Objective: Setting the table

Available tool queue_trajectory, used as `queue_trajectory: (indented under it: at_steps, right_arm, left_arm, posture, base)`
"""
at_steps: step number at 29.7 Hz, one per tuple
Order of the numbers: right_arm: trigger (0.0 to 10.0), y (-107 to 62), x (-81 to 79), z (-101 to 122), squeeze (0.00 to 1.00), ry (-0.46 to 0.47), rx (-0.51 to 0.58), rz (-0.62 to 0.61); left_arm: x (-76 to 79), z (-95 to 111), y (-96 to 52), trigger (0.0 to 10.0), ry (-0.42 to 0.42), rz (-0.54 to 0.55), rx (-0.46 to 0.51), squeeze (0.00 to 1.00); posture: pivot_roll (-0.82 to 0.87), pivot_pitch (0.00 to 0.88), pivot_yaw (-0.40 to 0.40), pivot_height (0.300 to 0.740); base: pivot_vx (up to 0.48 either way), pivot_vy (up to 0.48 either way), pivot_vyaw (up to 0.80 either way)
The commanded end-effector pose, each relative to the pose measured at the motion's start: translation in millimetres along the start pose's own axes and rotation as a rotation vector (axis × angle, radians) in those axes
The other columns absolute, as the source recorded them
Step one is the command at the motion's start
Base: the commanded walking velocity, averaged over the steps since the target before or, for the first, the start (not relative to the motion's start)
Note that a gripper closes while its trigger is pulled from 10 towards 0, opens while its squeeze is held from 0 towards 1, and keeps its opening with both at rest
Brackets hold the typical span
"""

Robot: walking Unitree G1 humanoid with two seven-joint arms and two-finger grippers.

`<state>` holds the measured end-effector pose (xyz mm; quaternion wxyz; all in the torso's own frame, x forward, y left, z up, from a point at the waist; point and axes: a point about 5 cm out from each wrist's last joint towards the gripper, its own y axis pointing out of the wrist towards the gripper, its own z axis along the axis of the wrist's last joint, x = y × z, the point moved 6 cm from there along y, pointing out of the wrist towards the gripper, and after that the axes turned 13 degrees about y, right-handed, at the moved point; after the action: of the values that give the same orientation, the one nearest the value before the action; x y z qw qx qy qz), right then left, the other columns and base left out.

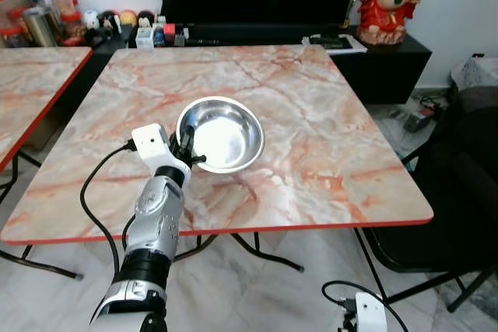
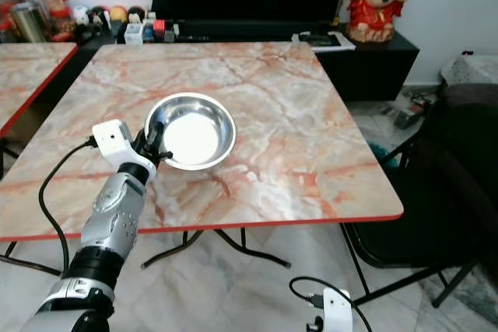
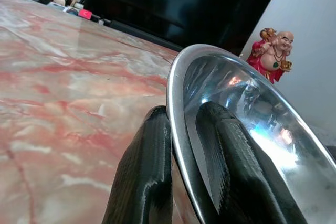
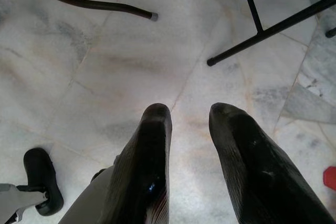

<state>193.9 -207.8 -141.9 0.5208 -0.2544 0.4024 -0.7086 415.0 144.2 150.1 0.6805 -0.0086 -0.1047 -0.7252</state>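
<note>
**Left gripper pinches the bowl's rim**

The left gripper (image 1: 189,153) clamps the near-left rim of the stainless steel bowl (image 1: 222,133) — one black finger (image 3: 231,166) inside, one outside. The bowl, round, shallow and mirror-bright, is held above the veined pink marble table (image 1: 327,114), just ahead of the wrist. The right gripper (image 4: 189,124) hangs idle, fingers slightly parted, over the pale floor tiles (image 4: 105,66) — well away.
</note>
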Motion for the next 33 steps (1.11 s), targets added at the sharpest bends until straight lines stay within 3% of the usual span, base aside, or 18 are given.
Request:
queue_trajectory:
  at_steps: [1, 14, 23, 27, 28, 29, 32, 33]
  right_arm:
    - [10.0, 0.3, -1.1, 3.5, 0.0, 0.012, 0.013, 0.003]
    - [10.0, 0.2, -1.4, 2.4, 0.0, 0.01, 0.01, 0.004]
    - [10.0, -0.1, -1.2, 0.4, 0.0, 0.007, 0.005, 0.005]
    - [10.0, -0.2, -1.2, -0.4, 0.0, 0.006, 0.003, 0.005]
    - [10.0, -0.2, -1.1, -0.7, 0.0, 0.005, 0.003, 0.005]
    - [10.0, -0.2, -1.1, -0.7, 0.0, 0.005, 0.003, 0.005]
    - [10.0, -0.3, -1.5, -1.2, 0.0, 0.002, 0.001, 0.006]
    - [10.0, -0.3, -1.6, -1.3, 0.0, 0.002, 0.001, 0.006]
  left_arm:
    - [3.9, 12.5, 4.4, 10.0, 0.011, -0.014, 0.037, 0.0]
    - [7.5, 16.1, 4.9, 10.0, 0.022, -0.026, 0.049, 0.0]
    - [9.4, 13.7, 4.2, 10.0, -0.005, -0.033, 0.038, 0.0]
    - [9.5, 4.9, 3.3, 10.0, -0.067, -0.037, -0.009, 0.0]
    - [14.8, -15.9, 0.4, 10.0, -0.122, -0.073, -0.125, 0.0]
    - [14.8, -15.9, 0.4, 10.0, -0.122, -0.073, -0.125, 0.0]
    - [28.2, -49.7, -11.4, 10.0, -0.134, -0.156, -0.315, 0.0]
    - [29.1, -53.2, -13.4, 10.0, -0.139, -0.16, -0.334, 0.0]
  posture:
    - [-0.02, 0.0, -0.01, 0.74]
    - [-0.02, 0.0, -0.011, 0.74]
    - [-0.02, 0.0, -0.011, 0.74]
    - [-0.02, 0.0, -0.011, 0.74]
    - [-0.02, 0.0, -0.012, 0.74]
    - [-0.02, 0.0, -0.012, 0.74]
    - [-0.01, 0.0, -0.013, 0.74]
    - [-0.01, 0.0, -0.013, 0.74]
  base:
    - [0.398, 0.0, 0.0]
    - [0.38, 0.0, 0.0]
    - [0.0, 0.0, 0.0]
    - [0.0, 0.0, 0.0]
    - [0.0, 0.0, 0.0]
    - [0.0, 0.0, 0.0]
    - [0.0, 0.0, 0.0]
    - [0.0, 0.0, 0.0]
